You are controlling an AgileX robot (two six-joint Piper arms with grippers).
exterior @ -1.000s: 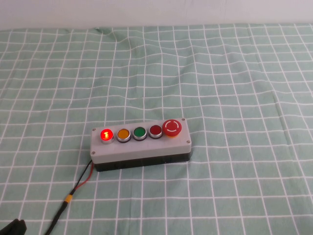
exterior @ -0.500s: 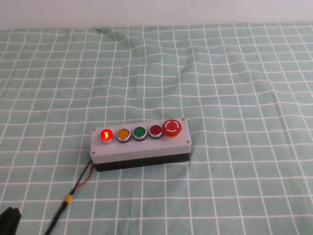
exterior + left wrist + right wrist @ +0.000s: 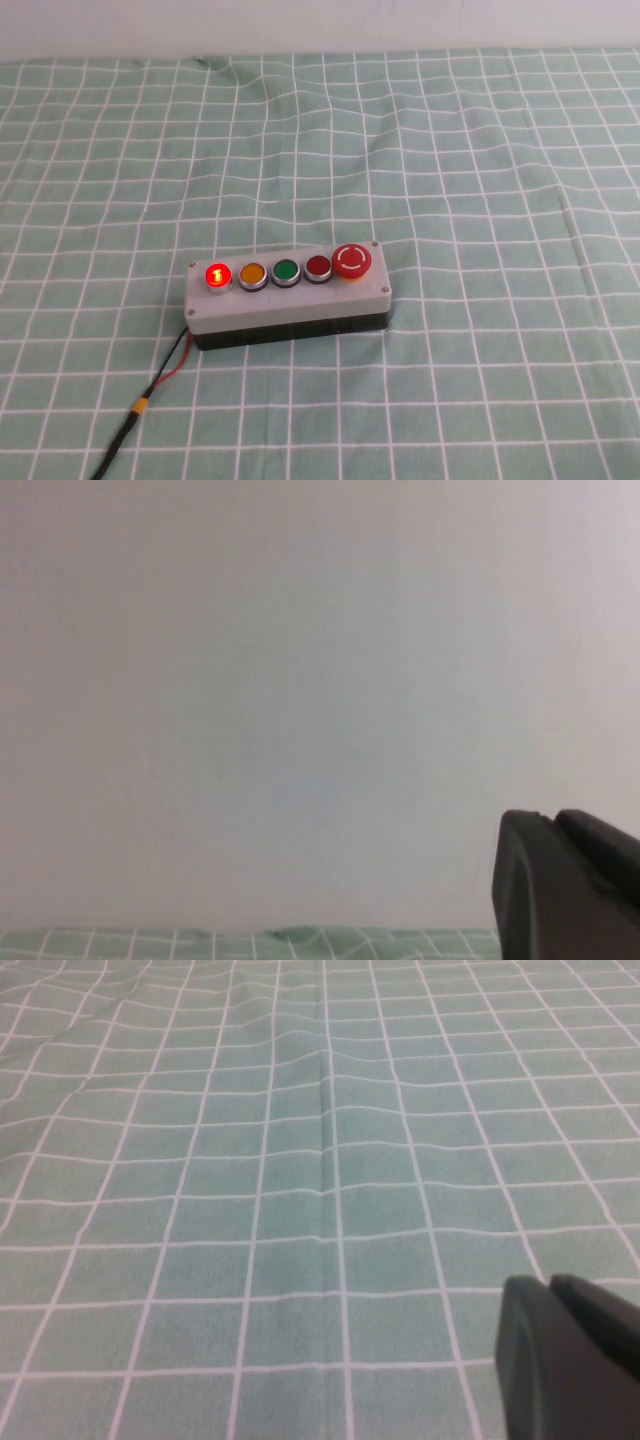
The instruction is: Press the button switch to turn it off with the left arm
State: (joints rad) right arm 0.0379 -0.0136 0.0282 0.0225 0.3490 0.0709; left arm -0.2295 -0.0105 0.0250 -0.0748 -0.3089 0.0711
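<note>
A grey button box (image 3: 288,295) lies on the green checked cloth in the high view. Along its top, from left to right, are a lit red button (image 3: 216,275), an orange button (image 3: 251,273), a green button (image 3: 285,270), a dark red button (image 3: 318,266) and a large red stop button (image 3: 352,260). Neither arm shows in the high view. My left gripper (image 3: 548,825) is shut and empty; its wrist view faces the white wall, with a strip of cloth below. My right gripper (image 3: 548,1285) is shut and empty above bare cloth.
A red and black cable (image 3: 160,375) runs from the box's left end toward the front edge of the high view. The cloth (image 3: 450,160) has low wrinkles behind the box. A white wall (image 3: 320,25) stands at the back.
The dark tip of my left gripper, seen at the bottom left corner of the high view, has risen out of the frame. The box has not moved and its left button stays lit.
</note>
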